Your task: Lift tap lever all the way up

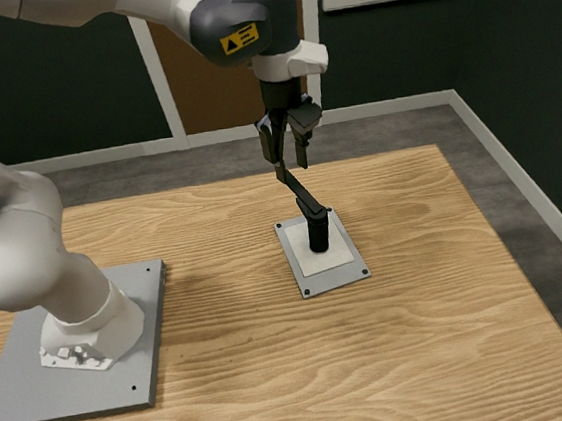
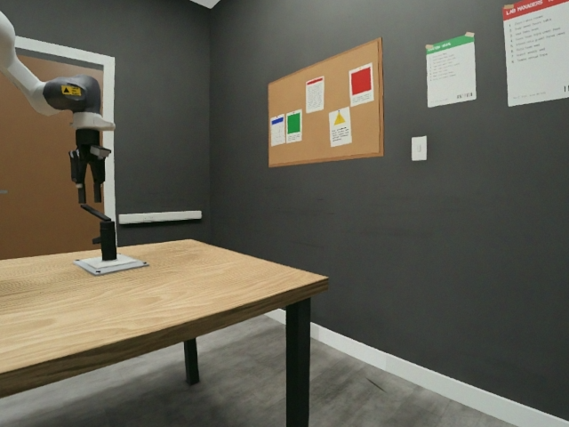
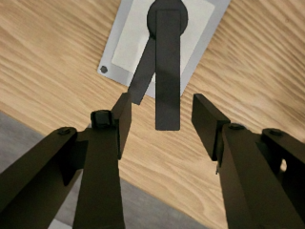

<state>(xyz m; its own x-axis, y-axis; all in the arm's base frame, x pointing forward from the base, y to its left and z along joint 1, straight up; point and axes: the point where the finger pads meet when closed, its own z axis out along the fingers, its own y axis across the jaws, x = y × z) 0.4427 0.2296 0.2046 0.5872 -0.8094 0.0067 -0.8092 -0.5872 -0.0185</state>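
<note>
The arm (image 1: 19, 246) is made of rounded glossy white segments rising from a faceted white foot on a grey square plate (image 1: 73, 354) with dark corner screws, ending in a dark grey wrist (image 1: 246, 19) with a yellow warning label, a white collar and a black claw (image 1: 286, 163).

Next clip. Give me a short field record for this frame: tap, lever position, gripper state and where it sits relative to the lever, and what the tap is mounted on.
tap: black upright body, standing on the plate
lever: black flat bar, raised at a slant away from the tap body
gripper: partly open, holding nothing
gripper to lever: above the lever's free end; exterior view shows a gap, no contact
wrist view: lever tip lies between the two fingers, below them
mount: grey plate with a white inset, on the wooden table
task: looks finished; lever stays raised at a slant
</note>
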